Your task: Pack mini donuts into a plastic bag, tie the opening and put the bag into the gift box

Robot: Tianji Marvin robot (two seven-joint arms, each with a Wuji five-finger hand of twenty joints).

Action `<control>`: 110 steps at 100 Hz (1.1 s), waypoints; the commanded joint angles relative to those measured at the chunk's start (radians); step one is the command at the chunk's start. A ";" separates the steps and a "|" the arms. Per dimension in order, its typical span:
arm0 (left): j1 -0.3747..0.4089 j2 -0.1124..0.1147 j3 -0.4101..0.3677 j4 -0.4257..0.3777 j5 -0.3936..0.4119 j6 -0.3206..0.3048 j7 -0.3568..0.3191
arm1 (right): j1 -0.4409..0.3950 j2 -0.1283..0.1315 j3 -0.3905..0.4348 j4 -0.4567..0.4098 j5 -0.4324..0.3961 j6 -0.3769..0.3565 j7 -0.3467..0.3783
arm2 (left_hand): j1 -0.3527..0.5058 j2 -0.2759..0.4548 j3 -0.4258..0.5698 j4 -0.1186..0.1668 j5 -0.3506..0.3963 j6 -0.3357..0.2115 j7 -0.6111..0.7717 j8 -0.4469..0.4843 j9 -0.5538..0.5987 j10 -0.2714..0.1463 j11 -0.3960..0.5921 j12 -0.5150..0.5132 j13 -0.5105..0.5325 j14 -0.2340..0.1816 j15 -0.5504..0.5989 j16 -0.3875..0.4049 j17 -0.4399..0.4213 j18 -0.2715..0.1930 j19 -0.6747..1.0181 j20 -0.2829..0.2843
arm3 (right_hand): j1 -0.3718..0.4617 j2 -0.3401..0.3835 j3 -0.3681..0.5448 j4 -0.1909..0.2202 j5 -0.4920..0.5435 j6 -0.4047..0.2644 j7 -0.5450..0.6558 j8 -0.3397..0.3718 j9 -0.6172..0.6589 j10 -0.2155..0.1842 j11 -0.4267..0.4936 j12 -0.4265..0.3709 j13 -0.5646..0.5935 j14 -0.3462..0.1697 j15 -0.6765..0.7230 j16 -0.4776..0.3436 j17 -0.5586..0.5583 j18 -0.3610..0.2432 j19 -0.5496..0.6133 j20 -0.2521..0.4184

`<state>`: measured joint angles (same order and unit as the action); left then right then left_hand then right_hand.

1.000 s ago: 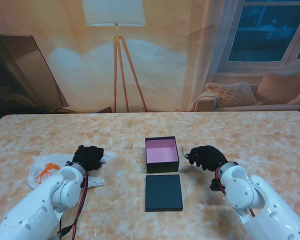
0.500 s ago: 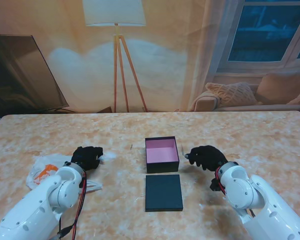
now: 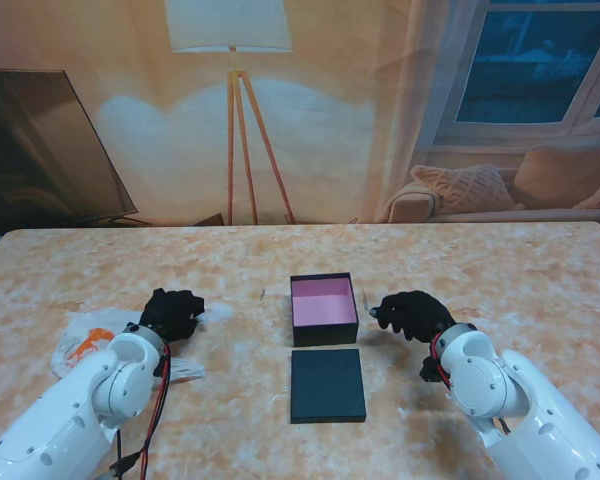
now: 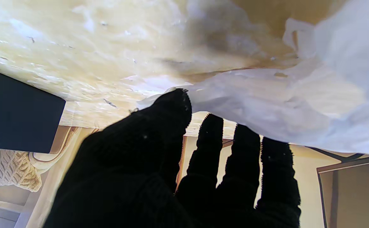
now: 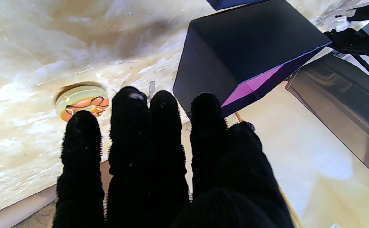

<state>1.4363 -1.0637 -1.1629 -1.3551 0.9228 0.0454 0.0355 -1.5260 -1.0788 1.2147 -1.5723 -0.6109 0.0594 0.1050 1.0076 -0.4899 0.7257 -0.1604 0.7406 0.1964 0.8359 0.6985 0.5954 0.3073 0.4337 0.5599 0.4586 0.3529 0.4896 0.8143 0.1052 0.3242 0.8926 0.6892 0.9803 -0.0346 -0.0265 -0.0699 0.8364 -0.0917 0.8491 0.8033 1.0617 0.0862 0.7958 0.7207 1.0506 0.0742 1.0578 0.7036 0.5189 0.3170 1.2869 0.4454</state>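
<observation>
A white plastic bag (image 3: 85, 337) with an orange print on it lies at the table's left. My left hand (image 3: 173, 313) rests at its right end. In the left wrist view the thumb (image 4: 172, 106) and fingertips only touch the edge of the bag's film (image 4: 266, 104). The open gift box (image 3: 324, 308), black with a pink inside, stands mid-table, and its black lid (image 3: 327, 385) lies nearer to me. My right hand (image 3: 412, 313) hovers just right of the box with straight fingers and holds nothing I can see. One orange-iced mini donut (image 5: 82, 103) lies on the table beyond its fingertips.
A thin grey strip (image 3: 365, 300) lies between the box and my right hand. The marble table (image 3: 500, 270) runs wide to the right and far side. A lamp, a window and a sofa stand behind it.
My left hand has shifted slightly to the left, and the bag's edge has moved with it. The right hand, box and lid have stayed still.
</observation>
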 commanded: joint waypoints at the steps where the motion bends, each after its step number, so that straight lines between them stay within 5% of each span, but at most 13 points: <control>1: 0.004 0.000 0.000 -0.010 -0.009 0.001 -0.021 | -0.009 -0.005 -0.003 -0.005 -0.001 0.000 0.012 | 0.021 0.039 -0.011 0.009 -0.016 0.022 0.010 0.060 -0.035 0.011 0.002 0.002 -0.019 0.004 -0.008 -0.010 -0.016 -0.017 -0.013 0.002 | 0.048 -0.015 -0.001 -0.014 0.003 -0.022 0.007 -0.006 -0.013 0.008 0.001 -0.007 0.003 -0.004 0.007 -0.017 -0.006 0.013 0.003 0.009; 15: 0.005 -0.001 0.002 -0.015 -0.017 0.012 -0.028 | -0.010 -0.005 -0.002 -0.006 -0.001 0.000 0.012 | 0.052 0.070 -0.057 0.025 -0.105 0.036 0.077 0.181 -0.024 0.012 0.063 0.065 0.007 0.005 0.067 0.065 0.002 -0.019 0.018 0.024 | 0.049 -0.014 -0.001 -0.014 0.004 -0.023 0.008 -0.006 -0.012 0.010 0.002 -0.007 0.003 -0.004 0.007 -0.017 -0.006 0.014 0.003 0.009; 28: 0.012 0.004 -0.006 -0.028 0.002 0.006 -0.044 | -0.010 -0.005 -0.002 -0.005 -0.001 -0.002 0.010 | 0.072 0.083 -0.095 0.034 -0.182 0.017 0.168 0.257 0.062 0.051 0.074 0.229 0.111 0.015 0.159 0.130 0.080 0.024 0.109 0.071 | 0.050 -0.014 0.000 -0.014 0.002 -0.022 0.008 -0.005 -0.013 0.009 0.001 -0.007 0.003 -0.003 0.007 -0.017 -0.007 0.013 0.003 0.008; 54: 0.013 0.010 -0.010 -0.033 0.027 0.003 -0.062 | -0.011 -0.005 -0.001 -0.005 -0.003 -0.003 0.009 | 0.042 0.016 -0.012 0.034 -0.197 0.003 0.184 0.197 0.217 0.039 0.061 0.304 0.244 -0.002 0.237 0.153 0.156 0.065 0.162 0.088 | 0.050 -0.015 -0.001 -0.014 0.003 -0.024 0.008 -0.005 -0.013 0.008 0.002 -0.007 0.003 -0.004 0.008 -0.017 -0.005 0.013 0.004 0.009; 67: 0.011 0.013 -0.016 -0.031 0.029 -0.015 -0.078 | -0.011 -0.005 -0.002 -0.005 -0.002 -0.002 0.009 | -0.026 -0.058 0.106 0.019 -0.170 -0.041 0.169 0.172 0.357 -0.046 0.079 0.418 0.341 -0.041 0.339 0.202 0.194 0.051 0.198 0.100 | 0.051 -0.015 0.000 -0.014 0.003 -0.023 0.009 -0.005 -0.013 0.008 0.002 -0.007 0.003 -0.004 0.008 -0.017 -0.005 0.013 0.004 0.009; 91: 0.008 0.008 -0.017 -0.022 0.003 -0.024 -0.061 | -0.010 -0.006 -0.002 -0.004 -0.002 -0.004 0.009 | -0.010 -0.049 0.071 0.006 -0.156 -0.069 0.148 0.146 0.360 -0.047 0.106 0.452 0.345 -0.048 0.378 0.232 0.198 0.043 0.221 0.115 | 0.051 -0.015 0.000 -0.014 0.004 -0.024 0.010 -0.005 -0.012 0.009 0.003 -0.006 0.004 -0.003 0.008 -0.017 -0.007 0.012 0.002 0.008; 110: 0.008 0.013 -0.021 -0.024 0.024 -0.043 -0.068 | -0.010 -0.005 -0.001 -0.004 -0.002 -0.004 0.009 | 0.001 -0.122 -0.001 -0.030 -0.164 -0.081 0.189 0.173 0.359 -0.073 0.130 0.484 0.362 -0.067 0.401 0.263 0.221 0.041 0.243 0.133 | 0.053 -0.016 0.000 -0.013 0.004 -0.024 0.010 -0.005 -0.013 0.009 0.002 -0.007 0.004 -0.005 0.008 -0.017 -0.006 0.012 0.004 0.009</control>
<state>1.4435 -1.0523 -1.1806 -1.3723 0.9339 0.0104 -0.0134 -1.5270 -1.0790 1.2156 -1.5730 -0.6122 0.0574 0.1012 0.9939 -0.5676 0.7401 -0.1685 0.5702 0.1304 0.9942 0.8567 0.9420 0.2396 0.5448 1.0265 0.8008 0.3014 0.8564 1.0488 0.3216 0.3614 1.1136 0.7970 0.9803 -0.0346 -0.0265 -0.0699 0.8364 -0.0917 0.8491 0.8032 1.0617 0.0862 0.7958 0.7206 1.0506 0.0742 1.0578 0.7036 0.5189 0.3170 1.2869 0.4453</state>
